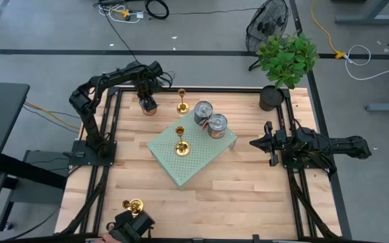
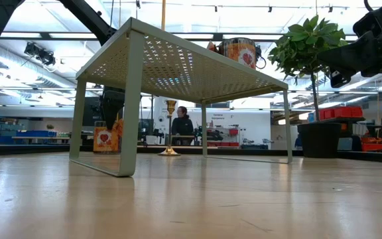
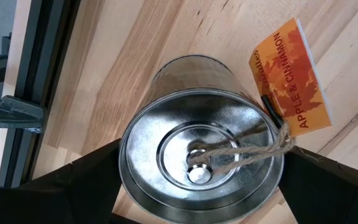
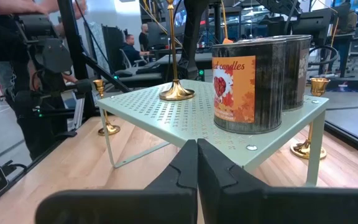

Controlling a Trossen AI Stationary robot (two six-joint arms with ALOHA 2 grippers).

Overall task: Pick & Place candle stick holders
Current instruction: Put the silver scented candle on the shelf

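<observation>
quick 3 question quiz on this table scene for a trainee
1. Of the three candle holders, how many stand on the green rack?
2. True or false: the right tool is shut.
3. What does the left tool hang over? A) a tin can B) a candle holder C) the plant

Key: 1) one; 2) true; 3) A

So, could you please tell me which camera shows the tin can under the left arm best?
The left wrist view: the tin can fills it, lid and orange tag clear. The high view shows it small beneath the left end effector; the low view shows it between the rack's legs.
</observation>
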